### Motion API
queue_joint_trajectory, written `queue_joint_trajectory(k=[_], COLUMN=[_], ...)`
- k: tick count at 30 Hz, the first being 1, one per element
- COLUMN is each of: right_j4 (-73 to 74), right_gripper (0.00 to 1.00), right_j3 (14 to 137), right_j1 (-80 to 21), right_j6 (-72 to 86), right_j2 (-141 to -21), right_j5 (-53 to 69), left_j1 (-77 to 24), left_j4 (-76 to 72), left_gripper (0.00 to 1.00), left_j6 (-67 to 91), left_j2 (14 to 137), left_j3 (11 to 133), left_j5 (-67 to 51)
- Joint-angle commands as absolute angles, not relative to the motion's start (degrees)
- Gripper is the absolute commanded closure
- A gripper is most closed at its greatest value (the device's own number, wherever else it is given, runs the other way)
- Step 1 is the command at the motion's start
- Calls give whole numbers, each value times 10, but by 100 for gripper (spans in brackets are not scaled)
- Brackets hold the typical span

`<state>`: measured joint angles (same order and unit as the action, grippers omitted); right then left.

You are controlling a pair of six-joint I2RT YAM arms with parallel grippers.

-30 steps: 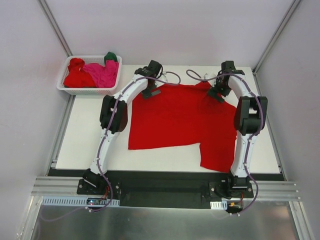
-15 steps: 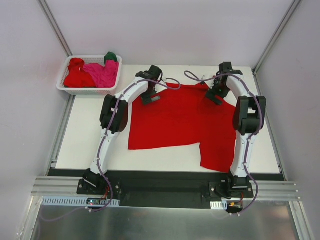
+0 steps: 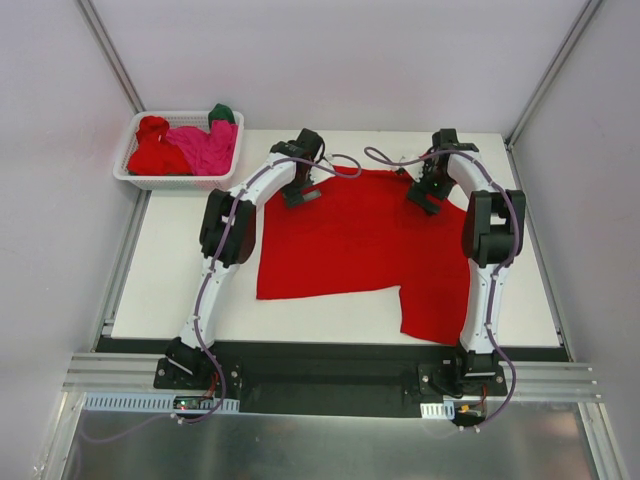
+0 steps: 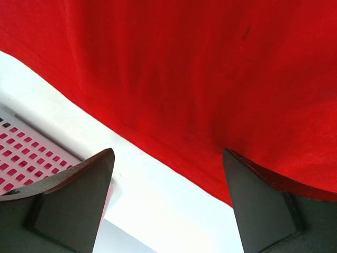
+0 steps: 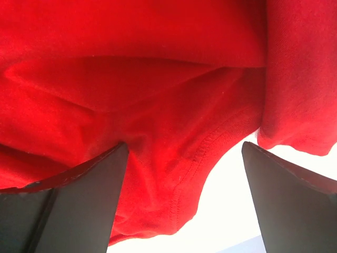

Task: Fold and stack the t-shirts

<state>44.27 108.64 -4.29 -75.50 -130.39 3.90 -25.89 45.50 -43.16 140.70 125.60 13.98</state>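
A bright red t-shirt (image 3: 360,240) lies spread on the white table (image 3: 170,280), with one sleeve toward the near right. My left gripper (image 3: 301,192) hovers open over its far left edge. In the left wrist view the left gripper (image 4: 168,153) straddles the red t-shirt's (image 4: 200,79) hem and bare table, holding nothing. My right gripper (image 3: 423,196) is open over the far right corner. In the right wrist view the right gripper (image 5: 184,145) stands wide around a bunched, stitched hem of the red t-shirt (image 5: 158,105).
A white lattice basket (image 3: 180,181) stands at the table's far left corner with a red shirt (image 3: 153,150), a magenta-pink shirt (image 3: 205,148) and a dark green shirt (image 3: 222,113) in it. The basket's lattice (image 4: 21,153) shows beside my left finger. Enclosure walls rise close behind and beside the table.
Both grippers have shifted slightly inward and nearer over the shirt's far edge, the right one more. The shirt has not moved, and both stay open.
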Motion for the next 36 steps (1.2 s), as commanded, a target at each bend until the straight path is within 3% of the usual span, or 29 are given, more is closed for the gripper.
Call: queue_joint_trajectory(k=[1, 36], right_j4=[447, 377], right_gripper=[7, 6], right_j3=[1109, 1147], right_j1=[-47, -61], right_j6=[-766, -802], right_j2=[-1315, -1369], right_j5=[43, -69], left_j1=[-251, -222], left_j4=[469, 384], left_gripper=[16, 17], left_j6=[-440, -562], left_j2=[1426, 1541], left_j3=[1284, 1354], left_j5=[127, 209])
